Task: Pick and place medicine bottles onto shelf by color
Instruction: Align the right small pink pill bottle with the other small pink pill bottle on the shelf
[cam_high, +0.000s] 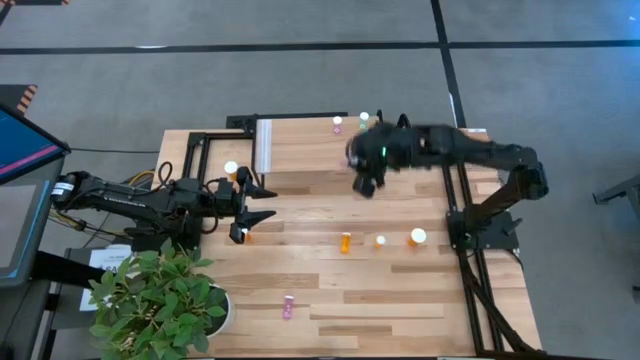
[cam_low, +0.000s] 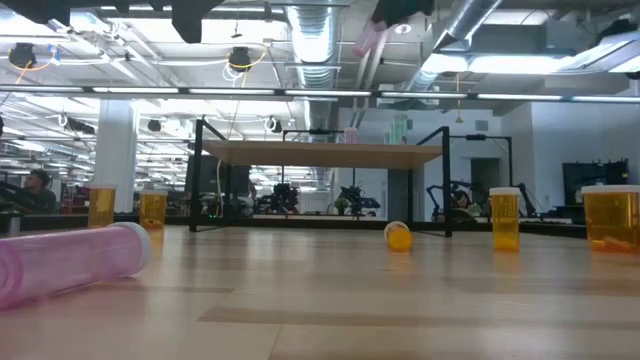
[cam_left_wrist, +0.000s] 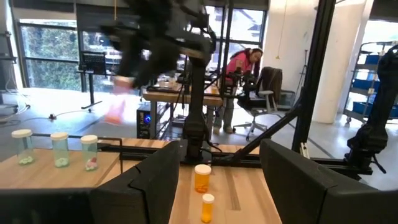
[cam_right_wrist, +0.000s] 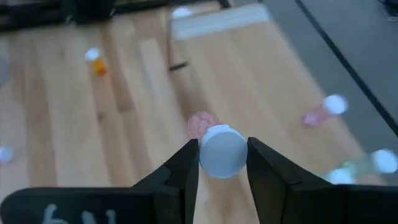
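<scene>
Pink bottle (cam_right_wrist: 219, 149), white cap toward the wrist camera, is pinched between the right gripper's (cam_right_wrist: 222, 163) fingers, held in the air above the shelf (cam_high: 310, 150) near its right end. Three bottles (cam_high: 338, 124) stand on the shelf by its far right corner. The white ridged strip (cam_high: 264, 145) marks the shelf's left end. Two orange bottles (cam_high: 346, 242) stand and one lies in a row on the table (cam_high: 400, 300), toward its right edge, and another pink bottle (cam_high: 288, 306) lies near the front edge. The left gripper (cam_high: 257, 203), fingers spread and empty, hovers near the table's left edge beside an orange bottle (cam_high: 232, 171).
</scene>
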